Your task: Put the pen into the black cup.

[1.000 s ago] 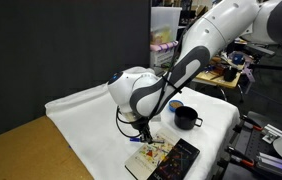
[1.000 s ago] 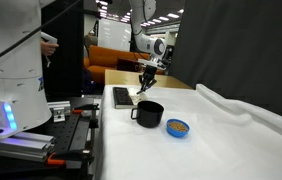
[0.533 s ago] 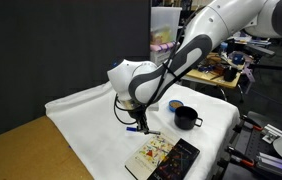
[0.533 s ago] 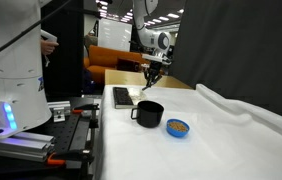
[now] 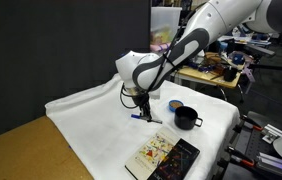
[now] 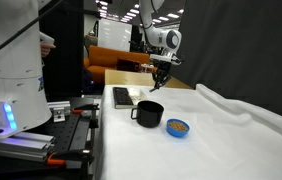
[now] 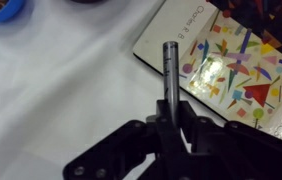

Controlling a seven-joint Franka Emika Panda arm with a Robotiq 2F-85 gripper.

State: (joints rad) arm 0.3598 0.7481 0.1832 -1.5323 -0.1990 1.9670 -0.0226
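Note:
My gripper (image 5: 141, 113) is shut on the pen (image 7: 168, 75), a thin dark stick that points away from the jaws in the wrist view. I hold it in the air above the white cloth, between the book and the black cup. The black cup (image 5: 186, 117) is a squat mug with a side handle on the cloth; it also shows in the other exterior view (image 6: 149, 113). In that view the gripper (image 6: 162, 83) hangs above and behind the cup. The cup is almost out of the wrist view.
A book with a colourful cover (image 5: 152, 155) lies next to a black slab (image 5: 181, 160) near the table edge; the book also shows in the wrist view (image 7: 231, 65). A blue bowl (image 6: 178, 127) lies near the cup. The white cloth (image 5: 91, 125) covers the table.
The gripper has risen from the book with the pen in it and moved away from the book, towards the cup's side of the table.

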